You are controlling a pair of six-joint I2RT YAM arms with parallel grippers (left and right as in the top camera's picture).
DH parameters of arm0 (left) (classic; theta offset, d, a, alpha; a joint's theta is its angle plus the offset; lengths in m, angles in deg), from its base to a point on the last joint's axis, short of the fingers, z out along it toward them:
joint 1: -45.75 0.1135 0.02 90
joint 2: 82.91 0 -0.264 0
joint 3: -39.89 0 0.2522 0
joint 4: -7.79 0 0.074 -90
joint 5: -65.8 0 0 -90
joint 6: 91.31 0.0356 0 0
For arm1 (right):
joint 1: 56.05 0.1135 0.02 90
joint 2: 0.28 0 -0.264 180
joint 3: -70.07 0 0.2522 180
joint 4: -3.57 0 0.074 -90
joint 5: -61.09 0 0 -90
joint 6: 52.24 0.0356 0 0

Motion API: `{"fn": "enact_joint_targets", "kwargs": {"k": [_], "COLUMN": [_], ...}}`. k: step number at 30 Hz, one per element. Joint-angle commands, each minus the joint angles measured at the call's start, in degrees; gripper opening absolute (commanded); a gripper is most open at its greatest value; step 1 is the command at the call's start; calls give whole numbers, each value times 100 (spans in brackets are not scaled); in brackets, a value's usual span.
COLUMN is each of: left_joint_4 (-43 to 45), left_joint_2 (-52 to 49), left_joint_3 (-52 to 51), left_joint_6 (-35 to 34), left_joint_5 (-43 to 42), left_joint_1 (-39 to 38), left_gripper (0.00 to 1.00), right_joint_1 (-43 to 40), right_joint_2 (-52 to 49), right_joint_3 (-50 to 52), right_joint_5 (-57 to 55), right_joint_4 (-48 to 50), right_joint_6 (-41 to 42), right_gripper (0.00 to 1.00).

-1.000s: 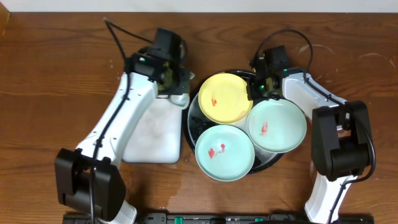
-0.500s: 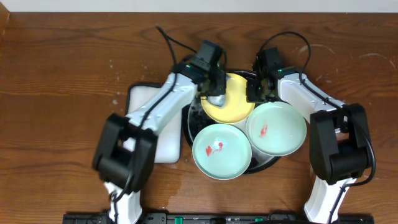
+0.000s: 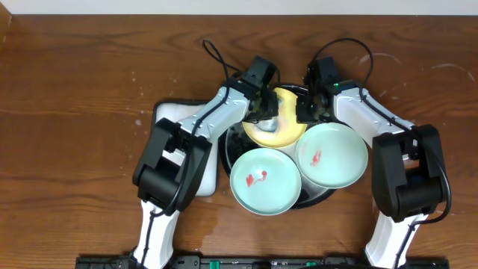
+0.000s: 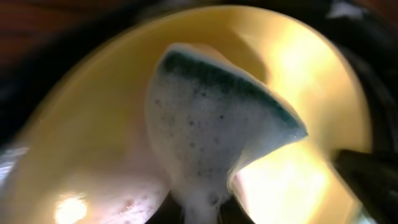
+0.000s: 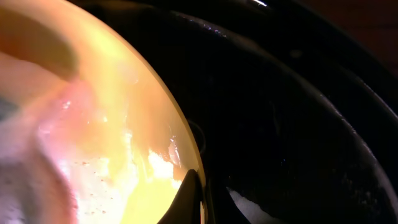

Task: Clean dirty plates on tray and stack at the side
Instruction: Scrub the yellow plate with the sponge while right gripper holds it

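A: Scrubbing the yellow plate [image 3: 282, 136] now? Where's it sit?

B: Yep. It's at the back of the black tray [image 3: 230, 149]. The near mint plate [image 3: 265, 179] and right mint plate [image 3: 332, 153] crowd in front, each w/ red smears. Nothing's stacked on the wood table [image 3: 75, 112] yet.

A: L side?

B: Left gripper [image 3: 263, 112] is pinched tight on a sudsy sponge [image 4: 211, 124], which is pressed onto the plate's inner face. Prob. angled down so the foam drags across the dirt.

A: & the R?

B: Right gripper [image 3: 311, 110] sits at the plate's right rim. One fingertip [image 5: 189, 198] shows right on the edge, but I can't tell if it's clamped or just braced. My guess is it's there so the plate won't skate on the wet tray under the sponge.
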Motion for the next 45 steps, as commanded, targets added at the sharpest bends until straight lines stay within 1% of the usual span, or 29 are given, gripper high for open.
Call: {"fn": "enact_joint_targets", "kwargs": {"k": [1, 4, 6, 9, 13, 15, 18, 21, 25, 26, 28, 31, 33, 34, 36, 39, 42, 45], "left_joint_4": [-693, -1023, -1088, -975, -605, -323, 17, 127, 46, 15, -94, -433, -476, -542, -730, -1091, -1340, -1513], "left_joint_2": [-308, -308, -308, -319, -420, -533, -754, -960, -1045, -1038, -1038, -1038, -1038, -1038, -1038, -1025, -1001, -966], "left_joint_3": [31, 225, 302, 299, 289, 289, 289, 289, 289, 291, 291, 291, 291, 291, 291, 297, 337, 428], "left_joint_6": [542, 780, 800, 702, 162, -140, -531, -673, -715, -719, -734, -748, -614, -417, -354, -184, -181, -140], "left_joint_5": [2398, 3029, 3021, 2208, 595, -46, -704, -1036, -1064, -1207, -1661, -1740, -1585, -999, -254, 1346, 2369, 2959], "left_joint_1": [61, 61, 61, 44, 0, -59, -212, -385, -531, -555, -566, -564, -527, -452, -339, -114, 59, 175], "left_gripper": [7, 7, 7, 7, 7, 7, 7, 7, 7, 7, 8, 7, 7, 7, 8, 8, 7, 7], "right_joint_1": [20, 20, 20, 17, 20, 20, 20, 20, 20, 20, 20, 20, 20, 20, 20, 20, 20, 17], "right_joint_2": [4, 4, 4, 4, 4, 4, 4, 4, 4, 4, 4, 4, 4, 4, 4, 4, 4, 4], "right_joint_3": [17, 20, 20, 20, 20, 20, 20, 20, 17, 20, 20, 20, 17, 20, 20, 17, 20, 20], "right_joint_5": [-321, -321, -323, -323, -323, -323, -323, -323, -323, -323, -326, -323, -323, -323, -323, -323, -323, -323], "right_joint_4": [-151, -175, -181, -179, -179, -181, -177, -181, -219, -221, -221, -223, -229, -238, -243, -273, -306, -323], "right_joint_6": [20, 20, 20, 20, -70, -87, -85, -87, -133, -133, -131, -131, -131, -131, -131, -131, -133, -133], "right_gripper": [1, 1, 1, 1, 1, 1, 1, 1, 1, 1, 1, 1, 1, 1, 1, 1, 1, 1]}}
